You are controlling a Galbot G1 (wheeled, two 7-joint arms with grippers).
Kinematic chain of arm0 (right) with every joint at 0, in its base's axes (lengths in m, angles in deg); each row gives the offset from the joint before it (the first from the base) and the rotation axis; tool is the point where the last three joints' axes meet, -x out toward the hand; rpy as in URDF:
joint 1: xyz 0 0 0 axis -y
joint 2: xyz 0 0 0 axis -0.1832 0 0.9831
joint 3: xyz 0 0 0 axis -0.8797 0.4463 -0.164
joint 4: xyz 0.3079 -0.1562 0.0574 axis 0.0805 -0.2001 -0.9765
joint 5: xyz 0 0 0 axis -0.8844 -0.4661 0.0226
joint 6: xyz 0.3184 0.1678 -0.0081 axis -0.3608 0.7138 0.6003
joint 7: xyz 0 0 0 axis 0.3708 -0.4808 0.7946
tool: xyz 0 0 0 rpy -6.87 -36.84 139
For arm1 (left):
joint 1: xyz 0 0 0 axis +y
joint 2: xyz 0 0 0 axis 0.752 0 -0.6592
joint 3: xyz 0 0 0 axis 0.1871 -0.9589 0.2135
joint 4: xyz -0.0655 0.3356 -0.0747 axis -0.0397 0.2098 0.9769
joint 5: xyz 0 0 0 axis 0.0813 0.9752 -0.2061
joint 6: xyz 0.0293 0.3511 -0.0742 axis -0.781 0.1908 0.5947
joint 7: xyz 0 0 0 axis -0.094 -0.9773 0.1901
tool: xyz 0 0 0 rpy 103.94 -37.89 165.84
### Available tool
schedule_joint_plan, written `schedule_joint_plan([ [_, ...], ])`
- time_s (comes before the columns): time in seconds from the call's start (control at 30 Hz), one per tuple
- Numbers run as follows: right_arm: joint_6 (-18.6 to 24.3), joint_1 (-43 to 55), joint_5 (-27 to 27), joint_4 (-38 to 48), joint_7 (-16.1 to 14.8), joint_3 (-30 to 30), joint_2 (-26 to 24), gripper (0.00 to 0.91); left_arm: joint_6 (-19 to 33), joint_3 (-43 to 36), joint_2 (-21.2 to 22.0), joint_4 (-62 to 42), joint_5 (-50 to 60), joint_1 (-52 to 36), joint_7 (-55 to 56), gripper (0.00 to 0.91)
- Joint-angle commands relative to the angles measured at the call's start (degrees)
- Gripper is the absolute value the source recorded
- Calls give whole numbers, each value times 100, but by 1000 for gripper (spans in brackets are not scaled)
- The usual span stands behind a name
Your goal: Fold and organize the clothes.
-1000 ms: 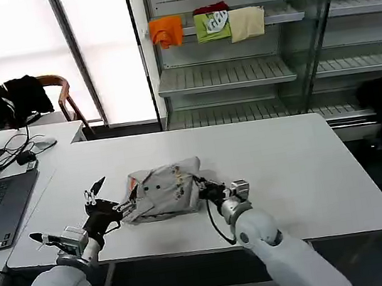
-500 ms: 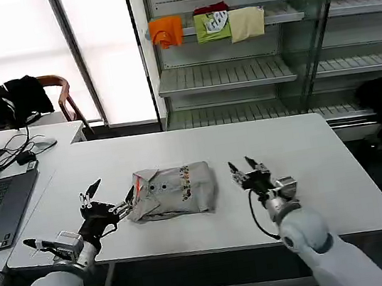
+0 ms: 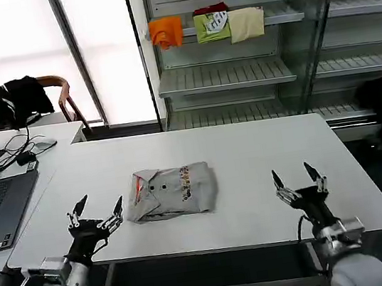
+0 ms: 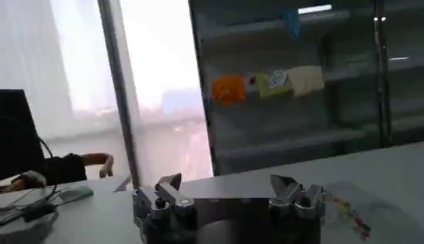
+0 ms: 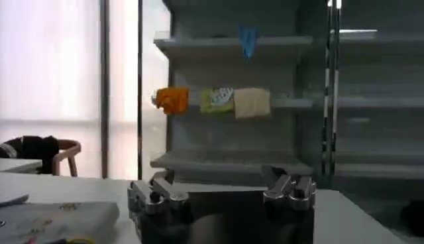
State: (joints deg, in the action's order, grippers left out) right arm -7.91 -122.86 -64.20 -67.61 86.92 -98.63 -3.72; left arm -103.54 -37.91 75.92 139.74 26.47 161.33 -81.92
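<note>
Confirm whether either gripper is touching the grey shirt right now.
No: in the head view the left gripper and right gripper are both open, clear of the folded shirt on the table.

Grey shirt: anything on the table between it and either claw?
Nothing visible. The folded grey shirt lies alone on the white table; bare tabletop separates it from the left claw and the right claw, both open.

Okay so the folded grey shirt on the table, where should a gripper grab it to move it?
Probably by a short side edge of the shirt, sliding low along the table under the stacked layers. It lies flat, so a top pinch would likely lift one layer. The open left gripper and right gripper flank it.
</note>
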Motion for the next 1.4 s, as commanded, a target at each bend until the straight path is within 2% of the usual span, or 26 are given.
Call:
schedule_joint_plan([
  [0.03, 1572, -1939, 845, -527, 127, -593, 153, 907, 1415, 253, 157, -140, -86, 804, 99, 907],
  [0.43, 1939, -1977, 837, -320, 173, -650, 230, 907, 1539, 388, 137, -178, -87, 1033, 79, 907],
  [0.73, 2019, -2014, 853, -348, 198, -635, 267, 907, 1553, 374, 179, -186, -58, 1074, 71, 907],
  [0.97, 2322, -2155, 867, -257, 297, -686, 296, 907, 1572, 483, 165, -259, -110, 1176, 0, 907],
  [1.4, 2210, -2205, 805, -140, 273, -873, 313, 907, 1520, 956, 86, -455, -564, 1197, -221, 907],
])
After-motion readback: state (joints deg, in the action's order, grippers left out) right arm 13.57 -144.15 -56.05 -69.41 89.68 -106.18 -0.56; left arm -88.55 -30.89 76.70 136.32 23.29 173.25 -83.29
